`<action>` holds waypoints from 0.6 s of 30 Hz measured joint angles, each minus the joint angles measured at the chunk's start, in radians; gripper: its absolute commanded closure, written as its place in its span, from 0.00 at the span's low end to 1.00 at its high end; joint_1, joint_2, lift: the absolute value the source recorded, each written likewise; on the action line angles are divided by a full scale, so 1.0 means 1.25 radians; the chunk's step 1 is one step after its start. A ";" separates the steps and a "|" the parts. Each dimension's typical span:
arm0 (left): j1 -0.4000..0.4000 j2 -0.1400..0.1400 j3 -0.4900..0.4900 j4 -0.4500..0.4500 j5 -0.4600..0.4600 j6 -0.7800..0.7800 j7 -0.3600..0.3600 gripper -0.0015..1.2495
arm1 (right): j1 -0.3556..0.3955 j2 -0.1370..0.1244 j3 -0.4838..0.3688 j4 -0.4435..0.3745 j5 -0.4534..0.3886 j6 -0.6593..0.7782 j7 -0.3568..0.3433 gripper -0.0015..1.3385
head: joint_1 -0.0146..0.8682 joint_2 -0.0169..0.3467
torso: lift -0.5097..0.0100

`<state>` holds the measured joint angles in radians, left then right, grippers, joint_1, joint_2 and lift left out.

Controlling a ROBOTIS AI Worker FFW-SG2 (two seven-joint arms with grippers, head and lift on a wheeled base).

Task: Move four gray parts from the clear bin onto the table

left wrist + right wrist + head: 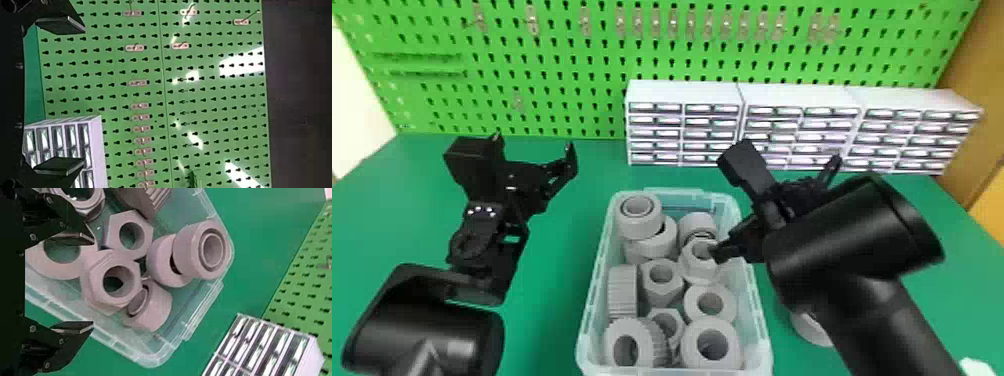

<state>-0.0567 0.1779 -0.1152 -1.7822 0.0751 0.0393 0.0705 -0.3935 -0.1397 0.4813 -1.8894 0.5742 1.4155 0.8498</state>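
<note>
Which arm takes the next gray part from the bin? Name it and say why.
The right, I'd judge: its gripper hangs open at the clear bin's right side, while the left gripper points toward the pegboard.

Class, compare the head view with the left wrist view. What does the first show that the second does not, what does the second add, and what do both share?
Head view: the clear bin of gray parts, another gray part on the table beside it, and the right hand at the bin's right side.

Left wrist view: the upper edge of the pegboard, with a dark area beyond.

Both: the green pegboard, its small metal holders, white drawer units, the green table and the open left hand.
</note>
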 measured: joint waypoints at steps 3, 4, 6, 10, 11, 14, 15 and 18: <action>0.000 0.000 -0.001 0.001 0.000 0.000 0.000 0.09 | -0.013 0.003 0.004 0.030 -0.011 -0.034 0.000 0.38 | 0.78 0.14 | 0.89; 0.000 0.000 -0.001 0.001 0.000 0.000 0.000 0.09 | -0.016 0.004 0.005 0.039 -0.014 -0.043 0.000 0.38 | 0.78 0.14 | 0.89; 0.000 0.000 -0.001 0.001 0.000 0.000 0.000 0.09 | -0.024 0.007 0.007 0.060 -0.024 -0.064 -0.001 0.38 | 0.78 0.14 | 0.89; 0.000 0.000 -0.001 0.001 0.000 0.000 0.000 0.09 | -0.037 0.012 0.009 0.099 -0.051 -0.101 -0.001 0.38 | 0.78 0.14 | 0.89; 0.000 0.000 -0.001 0.002 0.000 0.000 0.000 0.09 | -0.040 0.013 0.009 0.108 -0.057 -0.109 -0.001 0.38 | 0.78 0.14 | 0.89; 0.000 0.000 -0.001 0.002 0.000 0.000 0.000 0.09 | -0.049 0.017 0.011 0.142 -0.076 -0.138 -0.001 0.38 | 0.78 0.14 | 0.89; 0.000 0.000 -0.001 0.003 0.000 0.000 0.000 0.09 | -0.051 0.018 0.011 0.152 -0.082 -0.146 -0.001 0.38 | 0.78 0.14 | 0.89; 0.000 0.000 -0.003 0.004 0.000 0.000 0.000 0.09 | -0.057 0.021 0.013 0.186 -0.099 -0.173 -0.001 0.38 | 0.78 0.14 | 0.89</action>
<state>-0.0570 0.1779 -0.1185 -1.7777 0.0751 0.0399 0.0705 -0.4650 -0.1132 0.4969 -1.6571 0.4507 1.1991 0.8483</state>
